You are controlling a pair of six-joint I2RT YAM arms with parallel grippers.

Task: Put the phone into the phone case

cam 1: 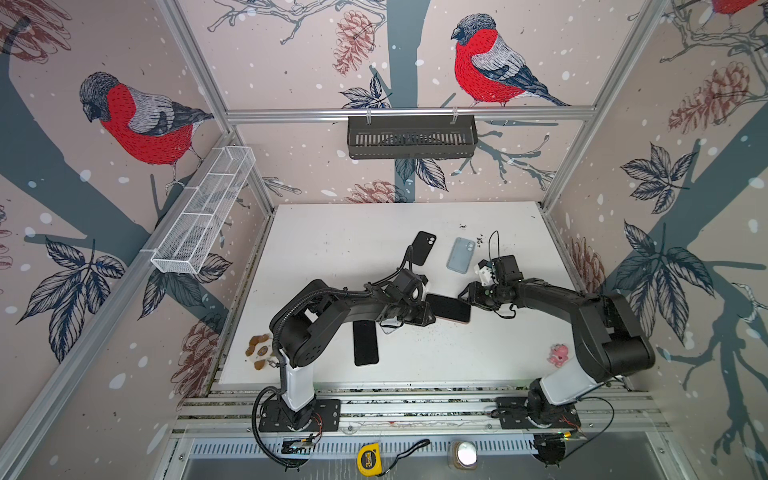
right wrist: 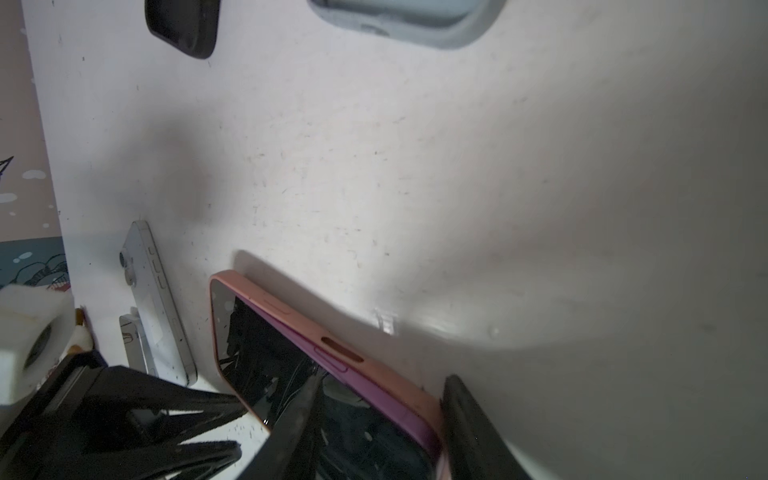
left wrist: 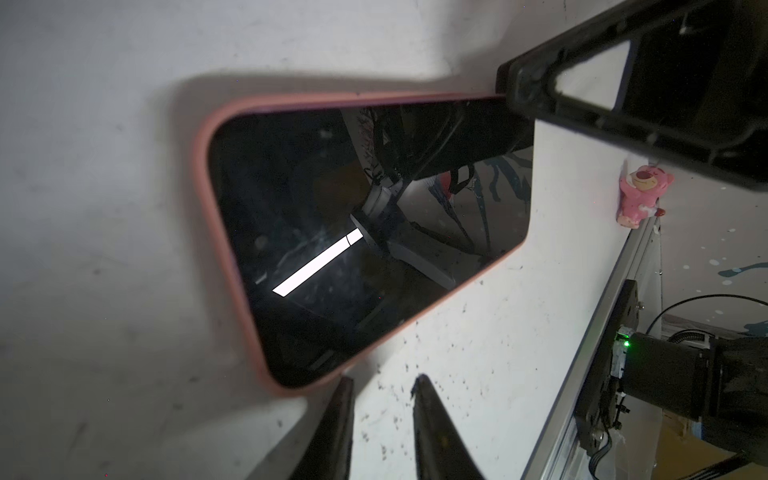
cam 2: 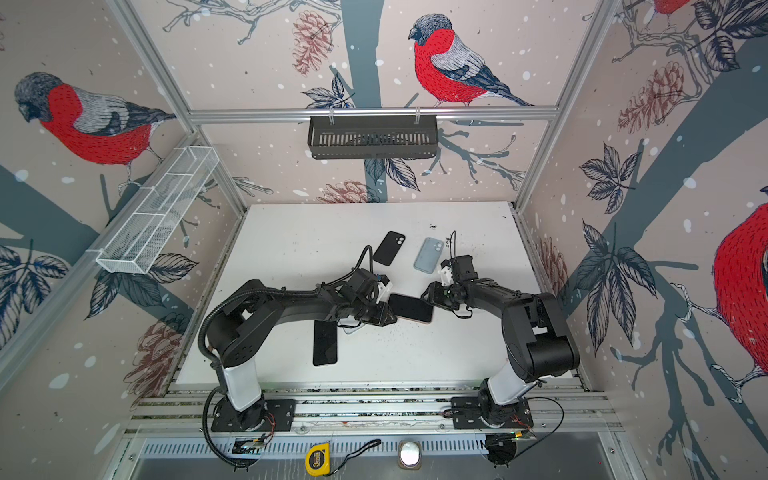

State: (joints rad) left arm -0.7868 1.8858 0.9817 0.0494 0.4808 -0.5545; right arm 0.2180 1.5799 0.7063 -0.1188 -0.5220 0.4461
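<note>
Right gripper (right wrist: 384,376) stood part-open astride the phone (cam 1: 448,308) in its pink case (left wrist: 332,101) near the middle of the surface (cam 1: 415,224), grip unclear; left gripper (left wrist: 382,379) hung slightly open, empty, by one corner; rims wanted pressing flush before release.

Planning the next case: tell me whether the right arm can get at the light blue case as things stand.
Probably yes. The light blue case lies just beyond the right end effector, nothing between them; it must first leave the pink-cased phone.
</note>
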